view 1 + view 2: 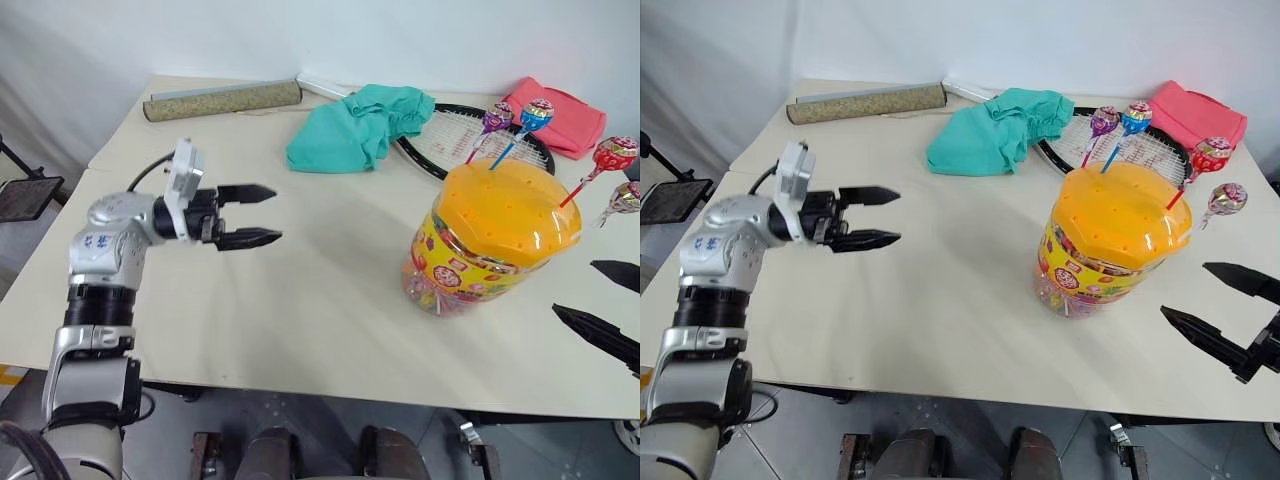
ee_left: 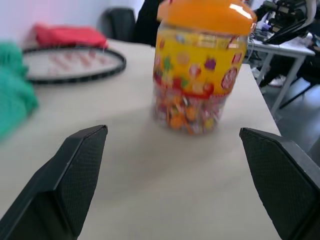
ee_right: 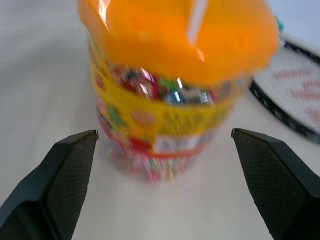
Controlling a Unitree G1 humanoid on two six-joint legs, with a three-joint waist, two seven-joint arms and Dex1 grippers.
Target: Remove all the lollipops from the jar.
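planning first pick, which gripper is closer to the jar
Right. The right gripper hangs open just beside the jar, on its right and apart from it. The left gripper is open too, well off across the table on the jar's left.

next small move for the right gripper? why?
Probably raise the right gripper toward the silvery-pink lollipop. All four lollipops are still stuck in the jar lid, both grippers are open and empty, and the right one hangs beside the jar, closest to that candy. The left gripper is far off across the table.
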